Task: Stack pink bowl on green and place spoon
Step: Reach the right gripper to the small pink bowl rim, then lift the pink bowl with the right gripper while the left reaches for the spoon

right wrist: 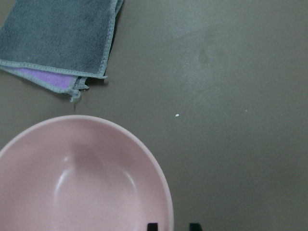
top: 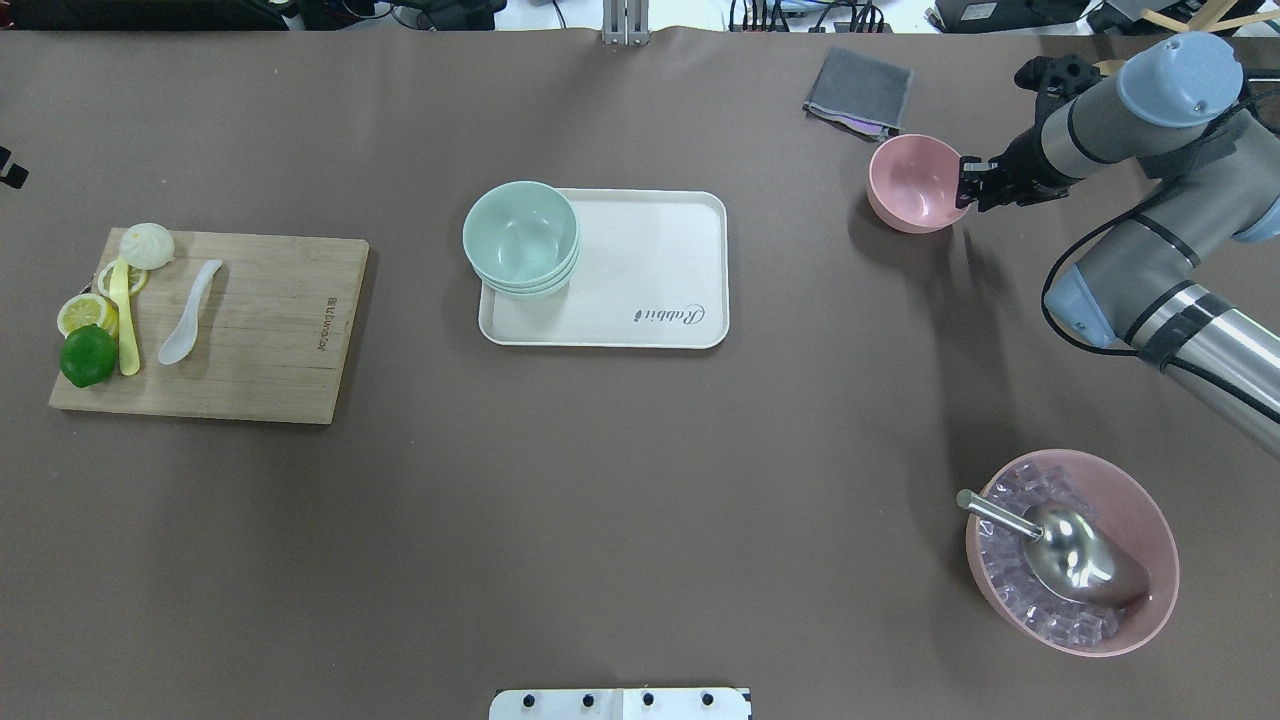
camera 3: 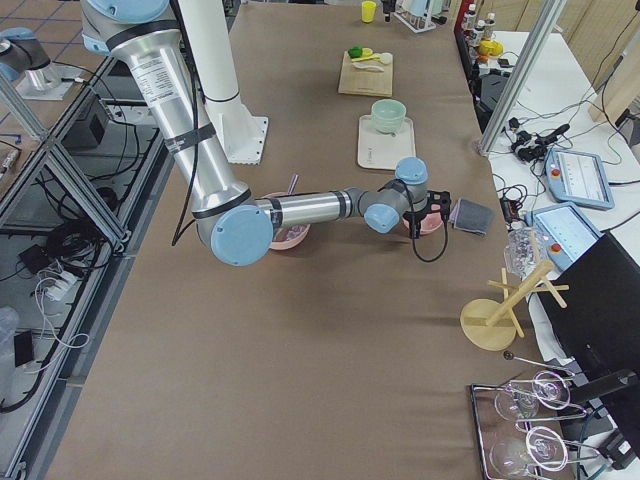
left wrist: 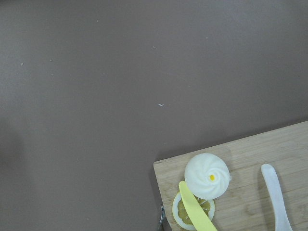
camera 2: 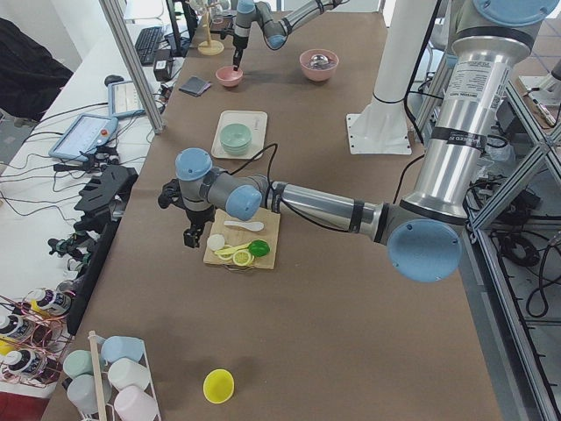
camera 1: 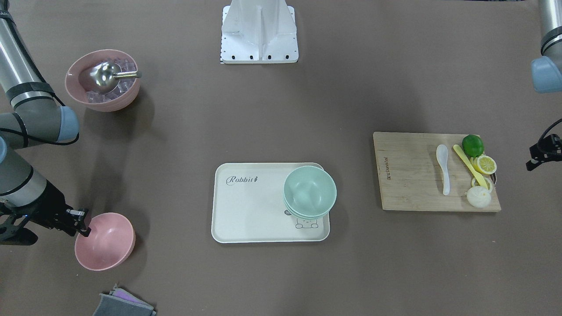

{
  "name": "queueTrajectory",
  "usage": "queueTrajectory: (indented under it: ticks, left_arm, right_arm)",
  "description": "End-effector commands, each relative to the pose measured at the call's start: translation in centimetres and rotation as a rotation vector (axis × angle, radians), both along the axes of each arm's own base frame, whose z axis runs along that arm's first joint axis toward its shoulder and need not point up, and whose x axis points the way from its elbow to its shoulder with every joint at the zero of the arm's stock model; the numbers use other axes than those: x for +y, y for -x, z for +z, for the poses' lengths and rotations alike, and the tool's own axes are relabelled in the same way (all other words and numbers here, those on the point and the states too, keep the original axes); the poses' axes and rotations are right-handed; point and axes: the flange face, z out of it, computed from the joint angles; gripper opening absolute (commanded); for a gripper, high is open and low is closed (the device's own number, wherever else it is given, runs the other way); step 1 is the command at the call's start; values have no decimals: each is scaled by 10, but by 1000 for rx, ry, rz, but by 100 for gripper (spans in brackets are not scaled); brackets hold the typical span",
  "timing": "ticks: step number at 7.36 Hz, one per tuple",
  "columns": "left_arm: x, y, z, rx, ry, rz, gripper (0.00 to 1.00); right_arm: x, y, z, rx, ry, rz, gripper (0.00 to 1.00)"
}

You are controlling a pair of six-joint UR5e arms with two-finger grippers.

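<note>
The plain pink bowl [top: 912,183] sits at the far right of the table; it also shows in the front view [camera 1: 104,240] and fills the right wrist view [right wrist: 82,183]. My right gripper [top: 968,186] is closing on its rim, one finger inside and one outside. The stack of mint-green bowls [top: 521,236] stands on a corner of the white tray [top: 650,270]. The white spoon [top: 189,312] lies on the wooden cutting board [top: 270,330]. My left gripper [camera 1: 538,157] hovers beside the board's outer end; it is wide open.
A pink bowl with ice cubes and a steel scoop [top: 1072,550] stands near right. A folded grey cloth [top: 858,91] lies beside the plain pink bowl. On the board are a lime [top: 88,355], lemon slices, a white bun [top: 147,245] and a long yellow utensil [top: 125,320].
</note>
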Motion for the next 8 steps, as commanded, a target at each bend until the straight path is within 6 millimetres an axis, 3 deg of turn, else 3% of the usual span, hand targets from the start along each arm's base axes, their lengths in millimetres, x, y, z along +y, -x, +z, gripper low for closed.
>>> queueTrajectory:
  ticks: [1,3,4,7,8]
  left_arm:
    - [-1,0,-1,1,-2,0,98]
    - [-1,-1,-2,2,-1,-1,98]
    - [-4,-12,-12,7,1,1,98]
    - [5,-101,-36,36,104,16,98]
    - [11,-135,-40,38,129,44,97]
  right_arm:
    - [-7,-10,-8,-29,33,25,0]
    - [-24,-41,-43,-159,107,24,0]
    - [-29,-42,-64,-201,122,23,0]
    - [-27,-35,-117,-267,118,46,0]
    - [-30,-22,-149,-295,93,18,0]
